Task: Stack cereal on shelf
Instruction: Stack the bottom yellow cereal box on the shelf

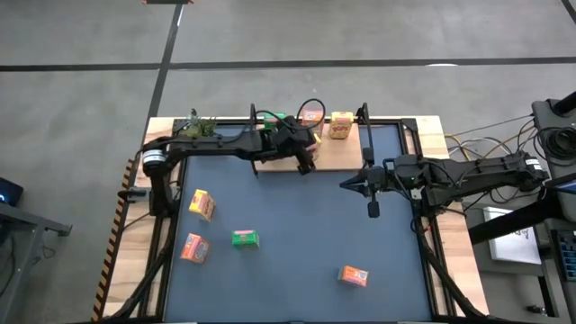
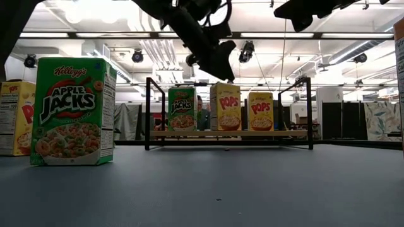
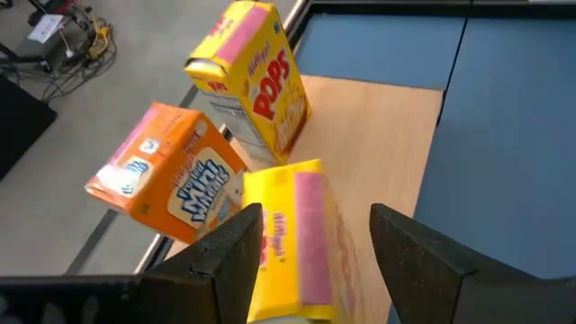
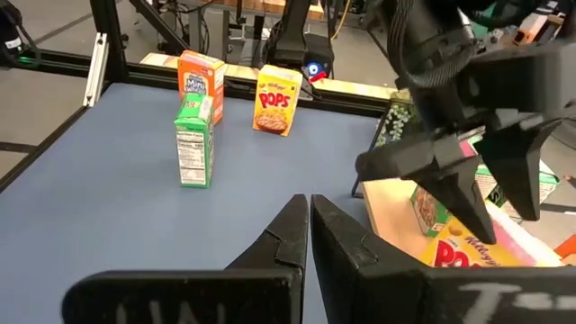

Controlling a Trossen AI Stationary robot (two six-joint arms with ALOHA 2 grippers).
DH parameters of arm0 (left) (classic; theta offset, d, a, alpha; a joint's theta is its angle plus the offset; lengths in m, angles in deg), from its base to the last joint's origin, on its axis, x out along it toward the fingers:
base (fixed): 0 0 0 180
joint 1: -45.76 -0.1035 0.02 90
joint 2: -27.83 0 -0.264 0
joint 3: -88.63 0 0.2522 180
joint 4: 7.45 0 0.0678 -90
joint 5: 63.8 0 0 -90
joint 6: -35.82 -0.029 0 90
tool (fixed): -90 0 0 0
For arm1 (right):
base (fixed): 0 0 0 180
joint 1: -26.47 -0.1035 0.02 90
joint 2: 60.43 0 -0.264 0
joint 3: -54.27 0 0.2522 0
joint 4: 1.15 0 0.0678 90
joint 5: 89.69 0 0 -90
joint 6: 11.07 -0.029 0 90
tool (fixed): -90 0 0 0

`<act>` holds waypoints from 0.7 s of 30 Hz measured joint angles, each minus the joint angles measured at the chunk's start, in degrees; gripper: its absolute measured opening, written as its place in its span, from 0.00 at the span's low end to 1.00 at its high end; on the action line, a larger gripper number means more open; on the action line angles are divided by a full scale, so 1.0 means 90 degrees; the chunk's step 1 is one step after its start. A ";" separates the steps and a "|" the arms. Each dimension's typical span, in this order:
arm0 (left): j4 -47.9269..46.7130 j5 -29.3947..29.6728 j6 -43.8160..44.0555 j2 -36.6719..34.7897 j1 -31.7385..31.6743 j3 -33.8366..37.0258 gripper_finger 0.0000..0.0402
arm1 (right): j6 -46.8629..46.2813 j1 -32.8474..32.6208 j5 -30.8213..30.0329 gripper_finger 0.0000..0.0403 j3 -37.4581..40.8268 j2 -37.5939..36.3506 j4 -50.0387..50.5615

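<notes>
The shelf point(image 1: 346, 155), a light-wood board with black posts, lies at the table's far edge. Standing upright on it are a green Apple Jacks box point(image 2: 182, 108), a yellow Pops box point(image 2: 225, 106), a second Pops box point(image 2: 260, 111) and an orange Mini-Wheats box point(image 3: 166, 175). My left gripper point(image 3: 315, 216) hangs open just above the middle Pops box point(image 3: 297, 247), one finger to each side of its pink top, not touching it. My right gripper point(image 4: 309, 225) hovers shut over the mat point(image 1: 297, 225), right of centre, holding nothing.
Several more cereal boxes stand on the dark-blue mat: a yellow one point(image 1: 202, 204), an orange one point(image 1: 193, 247), a green one point(image 1: 245, 238) and another point(image 1: 354, 275) near the front right. A green plant point(image 1: 200, 126) sits at the far left corner.
</notes>
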 joint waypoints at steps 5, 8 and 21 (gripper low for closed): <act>-0.0018 0.0001 -0.0129 -0.0177 0.0050 0.0000 0.47 | -0.0223 0.0000 -0.0002 0.02 0.0000 0.0000 0.0155; -0.0005 0.0001 -0.0248 -0.0368 0.0188 0.0000 0.47 | -0.0352 0.0000 -0.0002 0.02 0.0000 0.0002 0.0194; 0.0512 0.0002 -0.0506 -0.2001 0.1565 0.1111 0.47 | -0.0878 0.0000 -0.0007 0.02 0.0305 0.0002 0.0347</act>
